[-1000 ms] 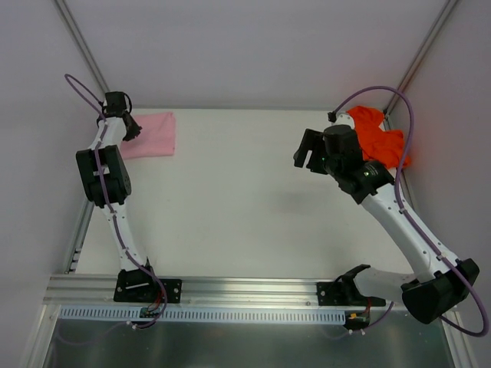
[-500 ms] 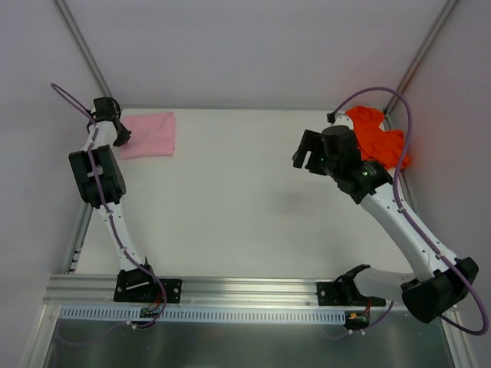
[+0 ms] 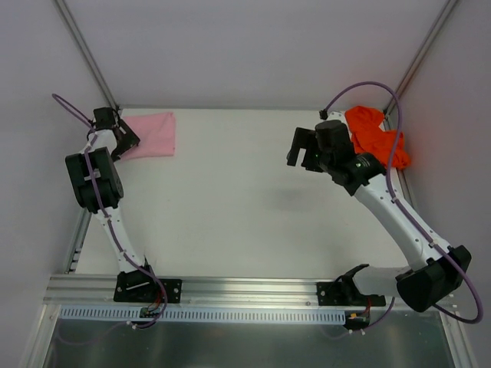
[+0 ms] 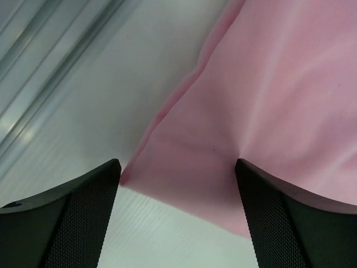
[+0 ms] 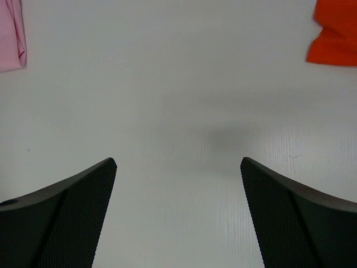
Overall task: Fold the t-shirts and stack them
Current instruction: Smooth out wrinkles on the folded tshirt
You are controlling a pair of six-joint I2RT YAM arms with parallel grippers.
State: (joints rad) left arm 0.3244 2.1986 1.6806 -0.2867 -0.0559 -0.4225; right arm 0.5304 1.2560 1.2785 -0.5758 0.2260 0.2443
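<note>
A light pink t-shirt lies folded flat at the table's far left corner; its near-left corner fills the left wrist view. My left gripper hovers open at that corner, nothing between its fingers. An orange-red t-shirt sits crumpled at the far right; only one edge shows in the right wrist view. My right gripper hangs open above the bare table, left of the orange-red shirt, holding nothing.
An aluminium rail runs along the table's near edge with both arm bases on it. Frame posts rise at the far corners. The white tabletop lies between the two shirts.
My left gripper has opened and let go of the pink shirt's corner. My right gripper has opened wider and drifted slightly left.
</note>
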